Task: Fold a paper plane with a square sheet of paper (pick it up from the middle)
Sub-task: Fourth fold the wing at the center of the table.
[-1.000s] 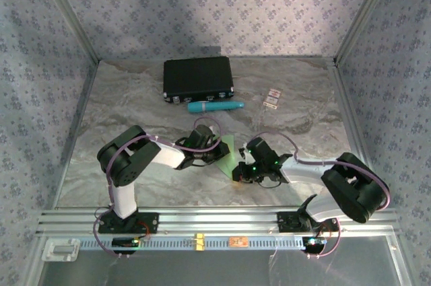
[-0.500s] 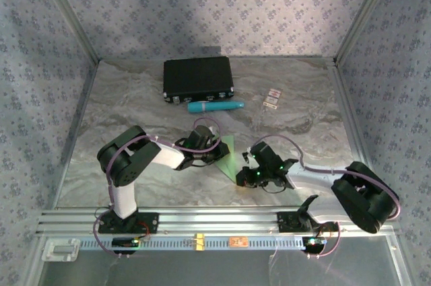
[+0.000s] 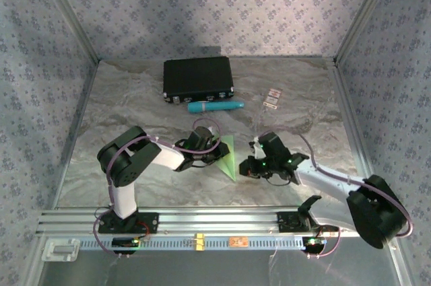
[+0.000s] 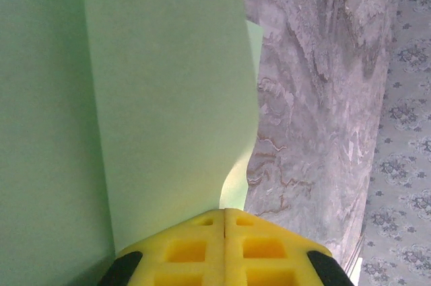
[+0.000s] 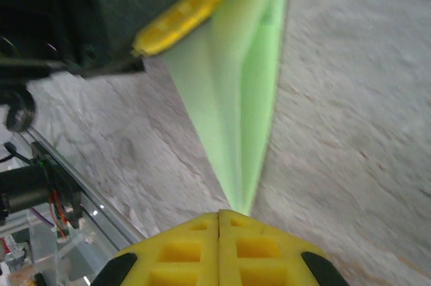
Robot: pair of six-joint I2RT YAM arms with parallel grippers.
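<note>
My left hand (image 4: 224,213) is clamped on the plane (image 3: 228,157), mid-tabletop (image 3: 135,97); my right hand (image 5: 219,214), at its 3 o'clock, is shut in the air, clear of the tip. The nose is free, so moving my right hand away won't pull it

- A black rectangular hard case (image 3: 198,78) is set far back on the grey marbled tabletop (image 3: 135,111).
- A teal cylindrical tube (image 3: 214,106) is laid just before it.
- Two small white cards (image 3: 272,97) are placed rightward.
</note>
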